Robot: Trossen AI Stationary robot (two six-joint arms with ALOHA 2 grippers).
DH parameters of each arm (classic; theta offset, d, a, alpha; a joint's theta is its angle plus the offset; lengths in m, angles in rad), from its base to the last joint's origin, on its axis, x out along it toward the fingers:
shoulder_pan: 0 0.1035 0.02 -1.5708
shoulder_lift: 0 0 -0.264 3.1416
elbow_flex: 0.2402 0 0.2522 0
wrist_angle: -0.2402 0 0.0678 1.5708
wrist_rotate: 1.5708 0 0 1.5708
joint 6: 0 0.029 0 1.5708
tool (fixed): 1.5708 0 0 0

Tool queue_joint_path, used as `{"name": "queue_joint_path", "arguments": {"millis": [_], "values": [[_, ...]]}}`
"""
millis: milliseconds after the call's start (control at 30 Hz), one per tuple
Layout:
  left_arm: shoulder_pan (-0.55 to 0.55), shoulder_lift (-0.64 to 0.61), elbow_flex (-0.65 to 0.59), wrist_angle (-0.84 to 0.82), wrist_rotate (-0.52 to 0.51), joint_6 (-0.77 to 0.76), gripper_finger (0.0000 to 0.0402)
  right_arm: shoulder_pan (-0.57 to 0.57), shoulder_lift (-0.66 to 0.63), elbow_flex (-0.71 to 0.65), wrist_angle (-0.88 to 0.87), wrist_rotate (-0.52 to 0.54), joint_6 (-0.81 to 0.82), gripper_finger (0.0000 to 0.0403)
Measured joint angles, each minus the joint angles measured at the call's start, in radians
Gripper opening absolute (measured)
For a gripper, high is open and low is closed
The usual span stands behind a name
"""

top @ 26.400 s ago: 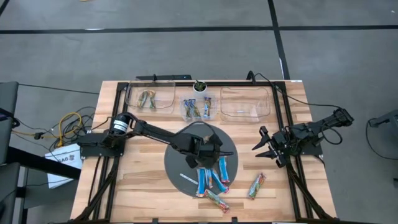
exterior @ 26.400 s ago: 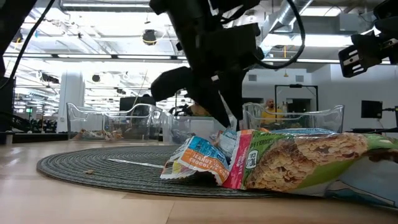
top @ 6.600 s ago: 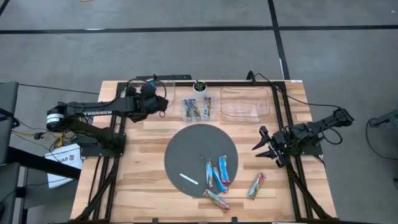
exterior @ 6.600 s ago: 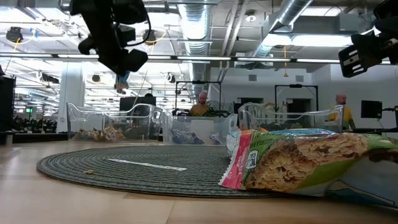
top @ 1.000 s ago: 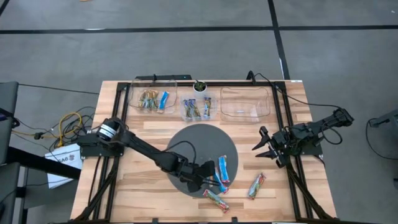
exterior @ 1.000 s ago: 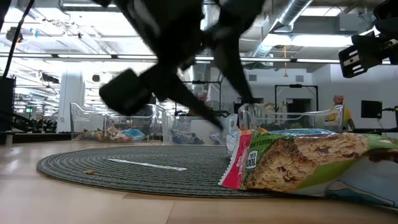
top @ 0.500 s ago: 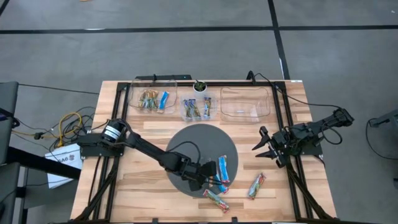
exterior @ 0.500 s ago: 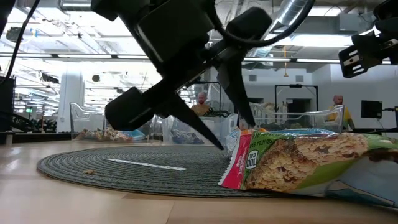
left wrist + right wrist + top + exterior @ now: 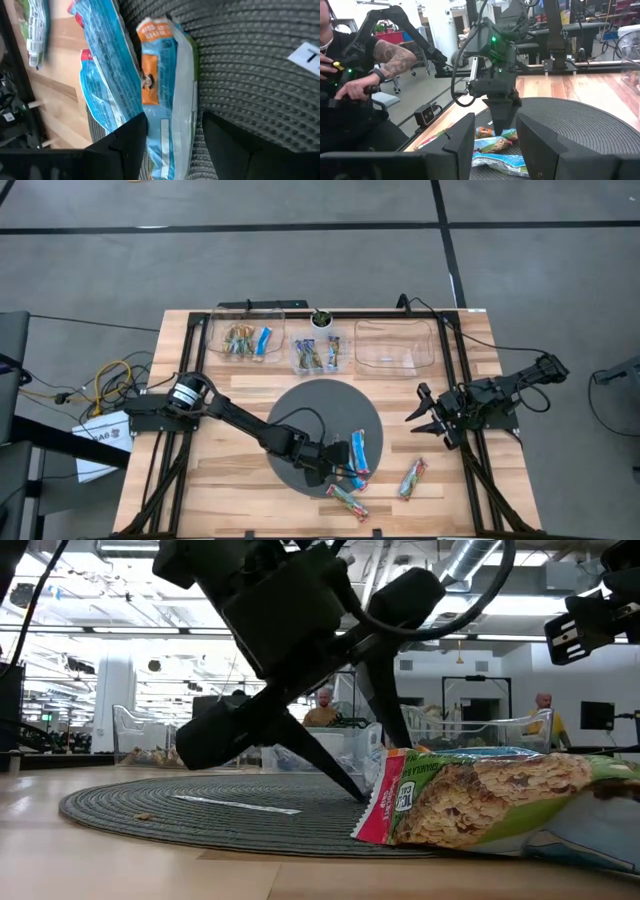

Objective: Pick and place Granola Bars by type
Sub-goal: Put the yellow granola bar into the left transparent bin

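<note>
While the left gripper (image 9: pixel 338 460) hangs low over the mat (image 9: pixel 300 410), fingers apart astride a blue bar (image 9: pixel 167 95) on the mat's near edge; right gripper (image 9: pixel 428 418) waits beside the mat, fingers apart.

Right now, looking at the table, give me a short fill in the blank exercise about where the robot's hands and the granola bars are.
1. The left hand is open and straddles a bright ____ bar.
2. That bar lies on the round dark ____.
3. The right hand waits, holding ____.
4. The clear bin nearest the right arm holds ____ bars.

Missing words: blue; mat; nothing; no
</note>
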Motion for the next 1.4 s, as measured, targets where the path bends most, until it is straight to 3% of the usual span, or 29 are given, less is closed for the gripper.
{"name": "queue_joint_path", "arguments": {"millis": [333,667,800,1067,1400], "values": [[0.007,0.011,0.001,0.003,0.027,-0.026,0.0169,0.000,0.000,0.000,0.000,0.000,0.000,0.0137],[0.007,0.012,0.001,-0.011,0.038,-0.071,0.0044,0.000,0.000,0.000,0.000,0.000,0.000,0.0137],[0.006,0.012,0.001,-0.018,0.021,-0.100,0.0016,0.000,0.000,0.000,0.000,0.000,0.000,0.0138],[-0.005,0.008,-0.001,-0.036,-0.132,-0.208,0.0016,0.000,0.000,0.000,0.000,0.000,0.000,0.0137],[-0.028,-0.041,-0.002,-0.049,-0.192,-0.453,0.0009,0.000,0.000,0.000,0.000,0.000,0.000,0.0137]]}}
